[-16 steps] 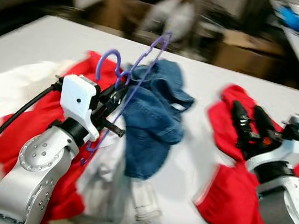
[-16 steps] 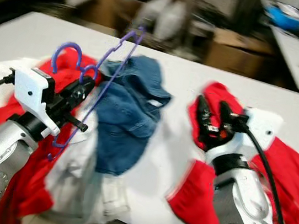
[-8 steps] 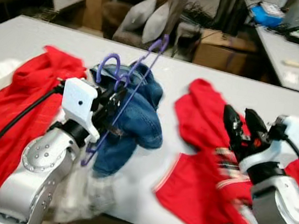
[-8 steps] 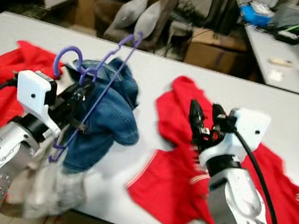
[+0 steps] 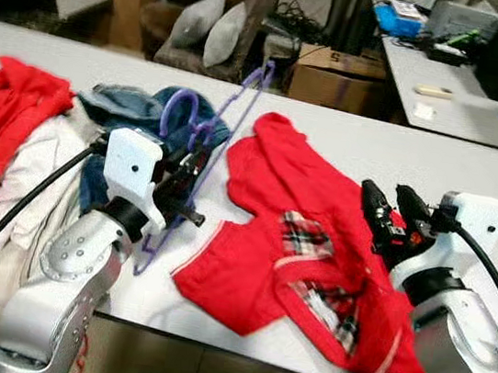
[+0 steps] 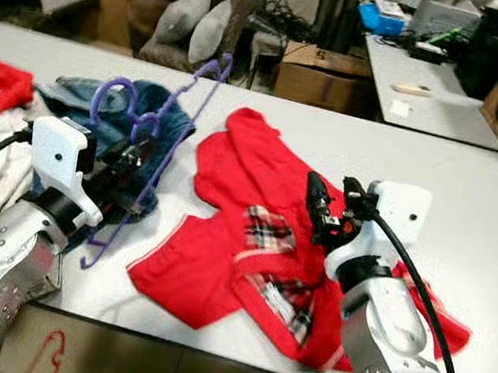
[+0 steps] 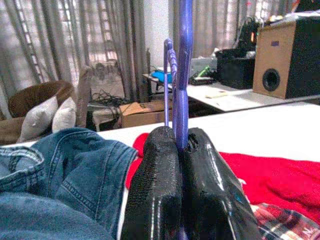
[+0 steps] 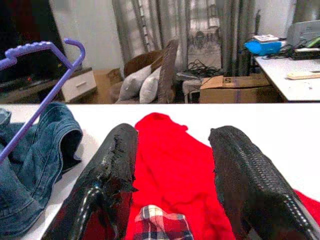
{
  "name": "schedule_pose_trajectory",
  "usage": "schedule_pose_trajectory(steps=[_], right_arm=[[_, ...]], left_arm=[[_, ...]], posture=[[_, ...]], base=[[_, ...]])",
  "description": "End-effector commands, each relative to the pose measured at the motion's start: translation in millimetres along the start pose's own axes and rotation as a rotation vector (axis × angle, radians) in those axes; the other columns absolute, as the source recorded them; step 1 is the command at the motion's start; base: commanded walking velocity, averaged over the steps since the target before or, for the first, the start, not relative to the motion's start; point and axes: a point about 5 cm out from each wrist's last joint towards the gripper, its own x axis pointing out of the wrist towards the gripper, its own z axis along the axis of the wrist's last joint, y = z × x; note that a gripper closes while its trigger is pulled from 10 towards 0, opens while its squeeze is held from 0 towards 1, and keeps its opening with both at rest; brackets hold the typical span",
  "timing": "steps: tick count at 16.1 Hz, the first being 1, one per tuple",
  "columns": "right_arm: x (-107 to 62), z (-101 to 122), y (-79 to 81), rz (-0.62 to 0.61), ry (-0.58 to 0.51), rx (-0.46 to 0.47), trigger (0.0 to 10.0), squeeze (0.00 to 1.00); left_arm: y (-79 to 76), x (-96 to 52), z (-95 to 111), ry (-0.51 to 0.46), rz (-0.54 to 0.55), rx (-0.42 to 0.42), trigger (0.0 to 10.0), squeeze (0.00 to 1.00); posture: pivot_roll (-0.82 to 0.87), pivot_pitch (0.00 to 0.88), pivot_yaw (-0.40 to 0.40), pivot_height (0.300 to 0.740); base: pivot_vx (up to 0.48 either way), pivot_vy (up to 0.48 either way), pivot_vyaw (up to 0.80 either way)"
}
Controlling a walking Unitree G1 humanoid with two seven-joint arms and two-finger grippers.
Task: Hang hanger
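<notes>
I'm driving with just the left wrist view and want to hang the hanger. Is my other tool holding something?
Observer: No, the right tool is open and apart from the cloth, above the red shirt.
Operator: What's inside that shirt?
Observer: A plaid lining shows where it lies open.
Operator: Which way does my hanger's hook point?
Observer: The hanger is clamped in the left tool, hook curling toward your left, over the jeans.
Operator: Anything else on the table?
Observer: White cloth at the left edge.
</notes>
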Motion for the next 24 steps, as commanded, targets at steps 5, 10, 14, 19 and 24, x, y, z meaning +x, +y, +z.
schedule_pose_trajectory(steps=[5,10,14,19,24], right_arm=[[3.7,-4.7,-2.5,-0.034,0.038,-0.023,10.0,0.00],[6.1,-10.8,-5.4,-0.049,0.097,-0.076,10.0,0.00],[5.3,-13.6,-12.9,-0.058,0.102,-0.192,10.0,0.00],[-1.6,-20.7,-25.4,-0.084,0.189,-0.199,10.0,0.00],[-4.3,-30.1,-25.9,-0.079,0.233,-0.174,10.0,0.00]], left_arm=[[10.1,6.3,-9.8,0.075,0.054,0.108,10.0,0.00],[3.1,3.2,-25.3,0.136,-0.016,0.062,10.0,0.00],[4.8,1.6,-29.4,0.141,-0.038,0.062,10.0,0.00],[1.0,8.1,-31.2,0.139,-0.091,0.051,10.0,0.00],[-2.6,4.8,-39.4,0.160,-0.075,0.046,10.0,0.00]], posture=[[-0.01,0.000,-0.024,0.740],[-0.01,0.000,-0.033,0.740],[-0.02,0.000,-0.030,0.740],[-0.05,0.000,-0.012,0.740],[-0.05,0.000,-0.021,0.740]], base=[[0.000,0.000,-0.48],[0.000,0.000,0.00],[0.000,0.000,0.00],[0.000,0.000,0.00],[0.000,0.000,0.00]])
